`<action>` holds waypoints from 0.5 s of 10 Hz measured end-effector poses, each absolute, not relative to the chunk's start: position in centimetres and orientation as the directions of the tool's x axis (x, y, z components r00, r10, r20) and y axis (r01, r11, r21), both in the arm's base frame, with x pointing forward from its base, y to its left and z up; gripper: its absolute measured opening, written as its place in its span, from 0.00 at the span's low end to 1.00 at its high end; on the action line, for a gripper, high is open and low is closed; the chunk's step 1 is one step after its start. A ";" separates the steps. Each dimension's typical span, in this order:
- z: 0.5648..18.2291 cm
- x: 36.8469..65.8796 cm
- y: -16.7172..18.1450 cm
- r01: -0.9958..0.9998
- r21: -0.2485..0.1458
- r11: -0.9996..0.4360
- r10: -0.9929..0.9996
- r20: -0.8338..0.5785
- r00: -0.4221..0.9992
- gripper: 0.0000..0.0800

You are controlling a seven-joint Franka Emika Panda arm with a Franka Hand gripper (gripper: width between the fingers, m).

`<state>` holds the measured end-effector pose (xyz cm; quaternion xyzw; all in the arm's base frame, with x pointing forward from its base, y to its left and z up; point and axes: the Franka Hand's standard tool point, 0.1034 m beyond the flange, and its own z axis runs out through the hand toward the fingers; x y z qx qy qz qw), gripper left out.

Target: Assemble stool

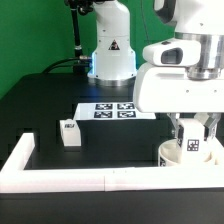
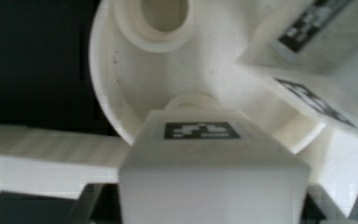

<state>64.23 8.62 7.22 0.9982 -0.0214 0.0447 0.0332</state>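
The white round seat (image 1: 170, 154) lies at the exterior view's right, close against the white border wall. My gripper (image 1: 195, 133) is shut on a white leg block (image 1: 194, 147) with a marker tag and holds it upright on the seat. In the wrist view the held leg (image 2: 208, 150) fills the space between my dark fingers (image 2: 98, 200), its end at the seat (image 2: 126, 75) beside a round hole (image 2: 158, 12). A second tagged leg (image 2: 309, 55) stands on the seat next to it. A third leg block (image 1: 69, 133) lies loose on the table at the exterior view's left.
The marker board (image 1: 112, 110) lies flat in the middle of the black table. The white border wall (image 1: 60, 178) runs along the front and turns a corner at the left. The arm's base (image 1: 110, 50) stands behind the marker board.
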 end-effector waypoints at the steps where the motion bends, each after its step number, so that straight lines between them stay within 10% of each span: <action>1: 7.1 64.3 8.9 -0.221 0.036 -0.975 -0.216 0.103 0.971 0.42; 3: 6.9 64.3 9.3 -0.496 -0.051 -0.867 -0.498 0.084 0.863 0.42; 5: 6.9 64.3 9.4 -0.574 -0.058 -0.817 -0.576 0.079 0.813 0.42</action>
